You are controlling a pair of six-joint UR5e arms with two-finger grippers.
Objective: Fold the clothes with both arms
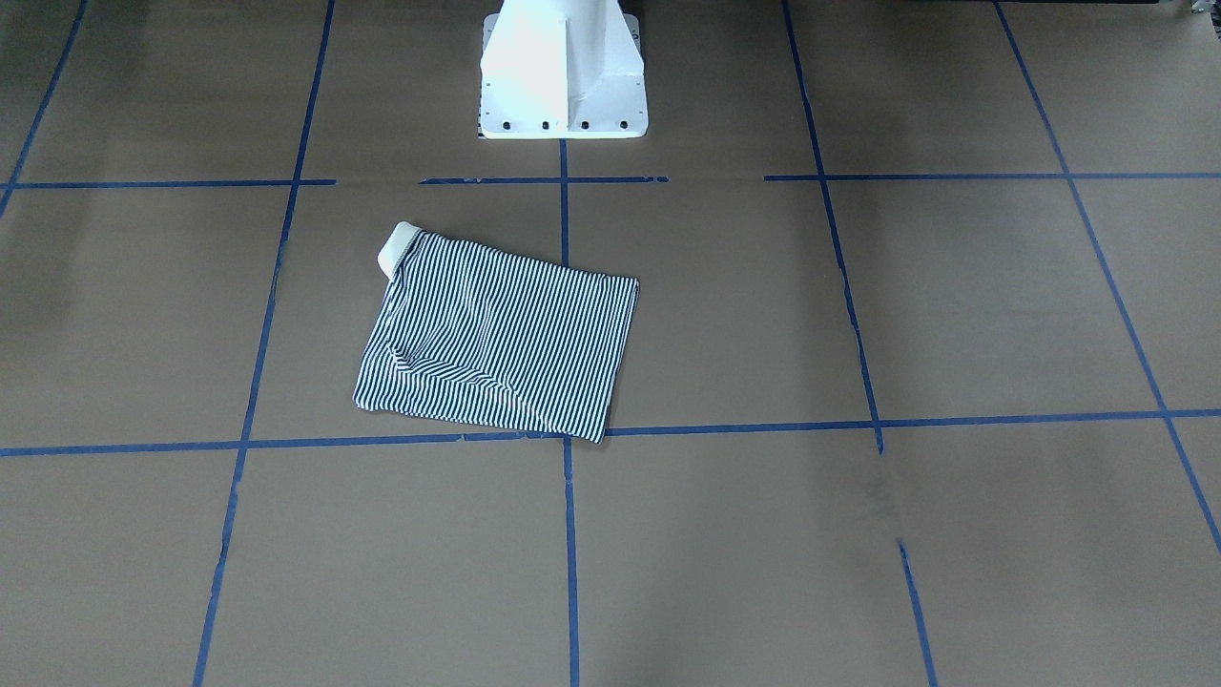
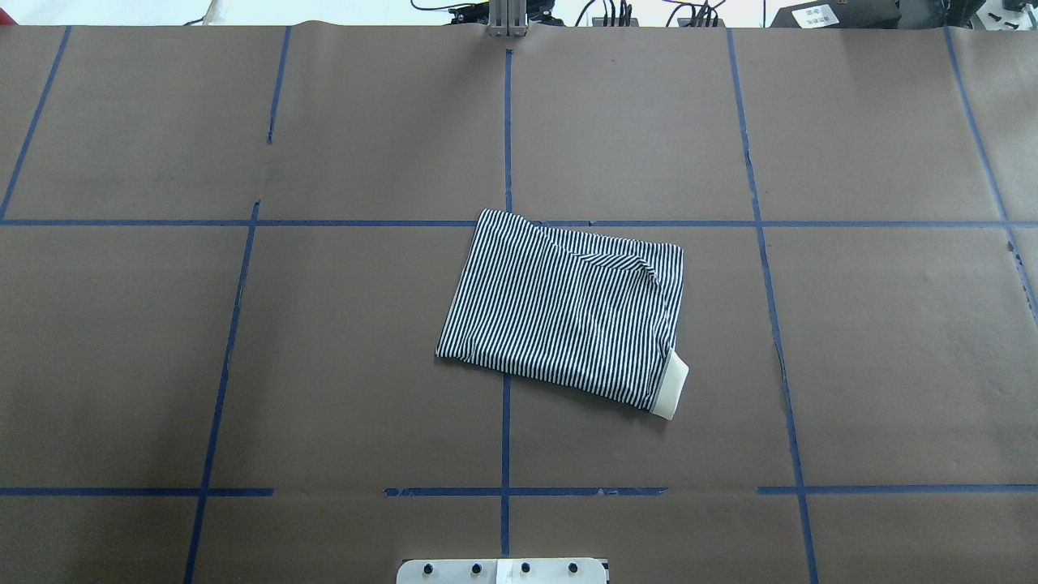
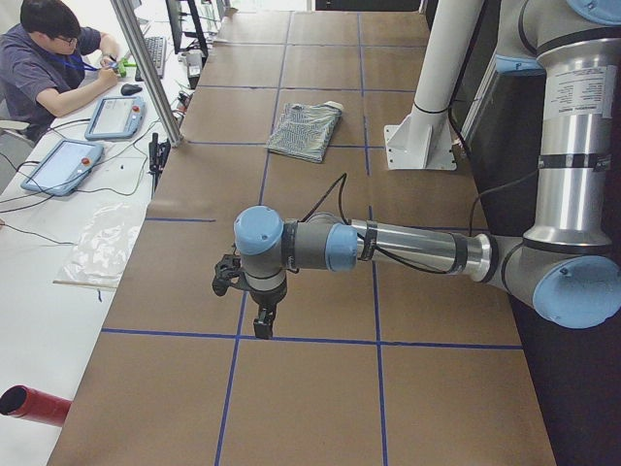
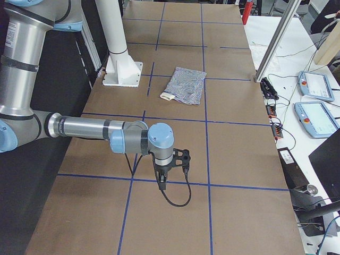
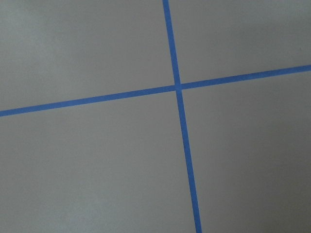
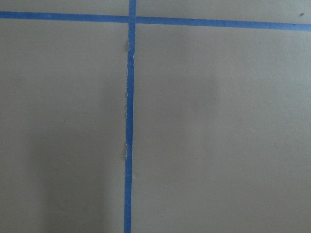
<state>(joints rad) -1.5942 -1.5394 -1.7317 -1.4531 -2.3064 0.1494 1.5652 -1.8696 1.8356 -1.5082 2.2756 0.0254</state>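
The navy-and-white striped polo shirt with the cream collar [image 2: 564,312] lay folded into a compact, slightly skewed rectangle near the middle of the brown paper surface with its blue tape grid [image 2: 892,365]. It straddled the centre tape line, well out from the white box-like pedestal [image 1: 563,76]. Its far left corner just touched the far cross line, and a bit of collar poked out at the near right corner. There was a raised crease near the far right edge, but otherwise the layers sat pretty flat. To me that looked like a finished fold, or close to it.

Neither arm was anywhere near it. The silver-tubed left arm [image 3: 417,248] hung well above a tape crossing at the left end of the surface, and the matching right arm [image 4: 85,127] did the same at the right end — my guess is that kept them out of the way of the shirt. Both wrist cameras saw only bare paper and tape, and the jaws showed only in the side views, so I couldn't tell if they were open or closed.

Plenty of room around the shirt on every side if that collar needed tucking.
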